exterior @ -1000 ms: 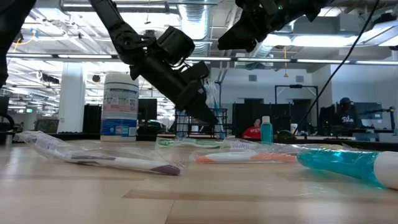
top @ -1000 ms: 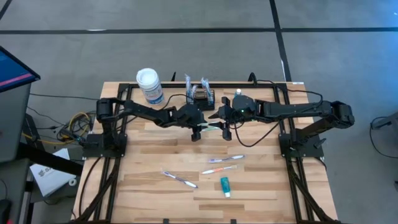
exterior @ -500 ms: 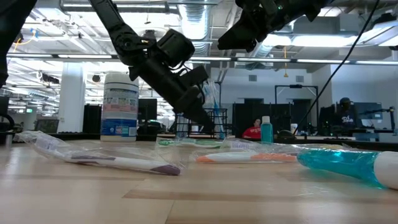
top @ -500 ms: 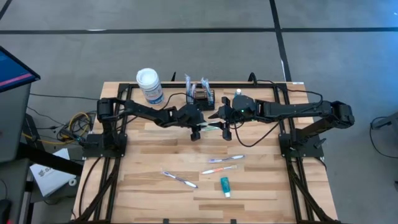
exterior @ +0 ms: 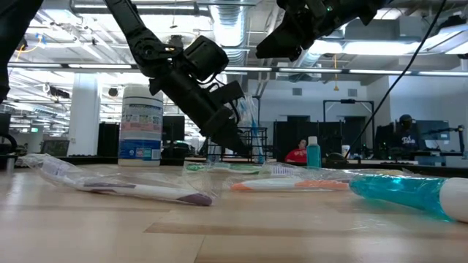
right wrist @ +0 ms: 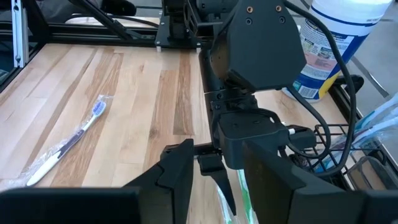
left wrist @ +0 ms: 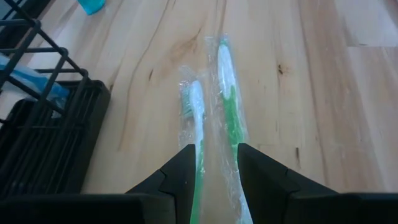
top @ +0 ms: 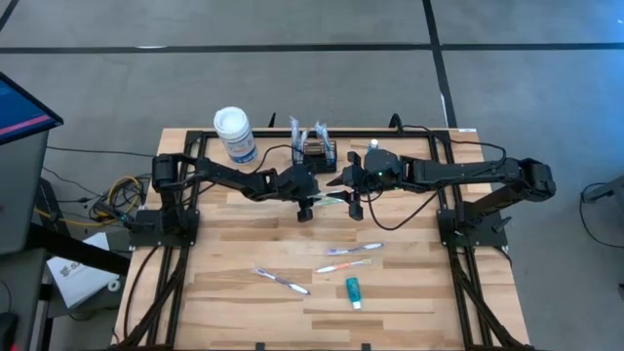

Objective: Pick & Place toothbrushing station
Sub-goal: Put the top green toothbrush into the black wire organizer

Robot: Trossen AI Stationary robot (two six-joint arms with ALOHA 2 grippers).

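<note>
A clear-wrapped pack of green and white toothbrushes (left wrist: 214,106) lies flat on the table just in front of the black wire basket (top: 315,153); it also shows in the high view (top: 331,200). My left gripper (left wrist: 217,155) slants down over the pack's near end, its fingers a little apart and covering the wrap's edges. In the low view its tips (exterior: 245,151) hang just above the table. My right gripper (top: 353,207) hangs higher at the pack's other end, open and empty, looking down on the left gripper (right wrist: 217,168). The basket holds two wrapped packs.
A white-lidded canister (top: 234,135) stands left of the basket and a small teal bottle (top: 372,146) right of it. Wrapped toothbrushes (top: 356,250) (top: 283,281) and a teal tube (top: 353,292) lie toward the near edge.
My left gripper has sunk a little and drifted toward the table's left edge, closer to the pack's end. The pack has stayed flat where it lay.
</note>
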